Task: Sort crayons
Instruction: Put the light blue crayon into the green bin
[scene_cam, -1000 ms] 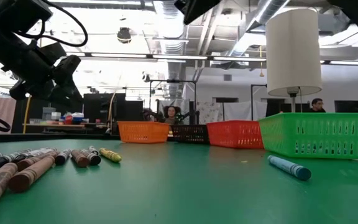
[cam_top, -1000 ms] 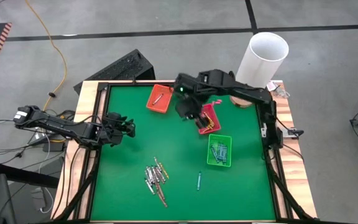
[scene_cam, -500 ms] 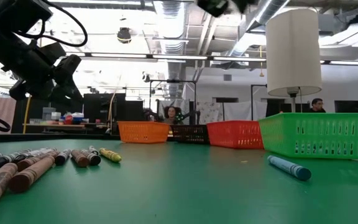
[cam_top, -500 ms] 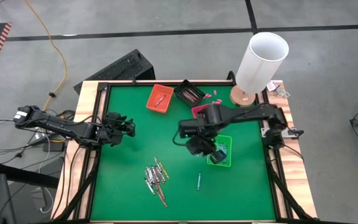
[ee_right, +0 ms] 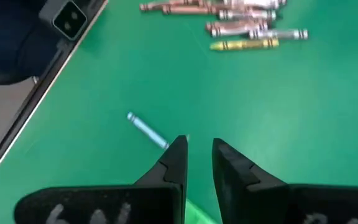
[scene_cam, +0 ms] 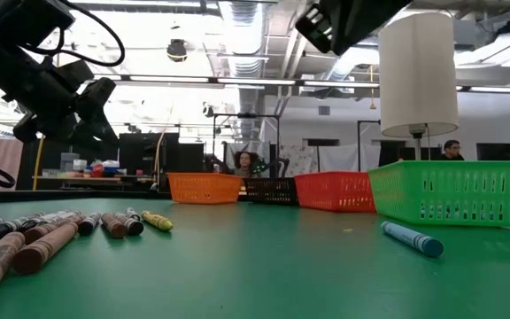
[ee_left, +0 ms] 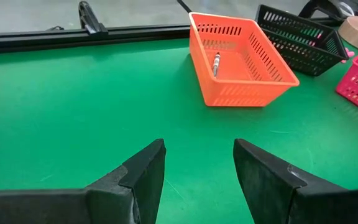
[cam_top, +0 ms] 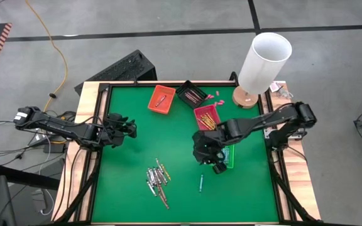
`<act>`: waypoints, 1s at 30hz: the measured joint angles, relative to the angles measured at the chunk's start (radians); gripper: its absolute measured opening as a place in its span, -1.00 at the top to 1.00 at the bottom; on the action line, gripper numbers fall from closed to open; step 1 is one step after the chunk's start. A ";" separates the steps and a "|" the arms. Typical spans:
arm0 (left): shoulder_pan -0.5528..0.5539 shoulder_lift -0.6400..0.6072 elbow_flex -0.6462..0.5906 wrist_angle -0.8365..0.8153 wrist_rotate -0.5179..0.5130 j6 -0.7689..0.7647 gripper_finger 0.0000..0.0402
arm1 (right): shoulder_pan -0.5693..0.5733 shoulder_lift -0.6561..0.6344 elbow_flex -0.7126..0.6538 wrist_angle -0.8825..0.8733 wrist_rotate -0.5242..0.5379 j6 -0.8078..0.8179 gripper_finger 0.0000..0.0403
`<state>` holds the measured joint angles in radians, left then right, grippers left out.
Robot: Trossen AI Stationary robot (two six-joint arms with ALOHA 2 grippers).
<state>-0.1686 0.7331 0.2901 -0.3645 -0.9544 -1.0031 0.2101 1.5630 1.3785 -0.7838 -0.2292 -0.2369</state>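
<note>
Right gripper (ee_right: 197, 149) hovering narrowly parted, empty, above lone light-blue crayon (ee_right: 146, 130), near green plastic basket (scene_cam: 454, 191).

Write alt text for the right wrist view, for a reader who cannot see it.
The right gripper, fingers slightly apart and empty, hangs over green table near a lone blue crayon. A cluster of brown, grey and yellow crayons lies farther off.

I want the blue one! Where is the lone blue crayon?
In the high view, the blue crayon lies alone on the green table, right of the crayon pile and just below the right gripper.
</note>
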 joint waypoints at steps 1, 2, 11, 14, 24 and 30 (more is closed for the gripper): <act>0.000 0.000 0.000 0.000 0.000 -0.001 0.10 | 0.011 0.009 -0.011 0.018 0.000 -0.013 0.65; 0.000 0.000 0.000 0.000 0.002 -0.003 0.10 | 0.023 0.019 -0.015 0.021 0.001 -0.029 0.65; 0.000 0.000 0.000 0.000 0.004 -0.003 0.10 | 0.118 0.185 -0.017 -0.012 -0.002 -0.130 0.65; 0.000 0.000 0.000 0.000 0.005 -0.003 0.10 | 0.150 0.236 -0.017 -0.030 -0.002 -0.198 0.65; 0.000 0.000 0.000 -0.003 0.016 -0.003 0.10 | 0.208 0.288 -0.017 -0.020 0.108 -0.269 0.65; 0.000 0.000 0.000 -0.002 0.016 -0.003 0.10 | 0.206 0.282 -0.017 -0.009 0.112 -0.269 0.65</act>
<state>-0.1684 0.7332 0.2901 -0.3660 -0.9386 -1.0065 0.4162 1.8446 1.3613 -0.7928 -0.1173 -0.5060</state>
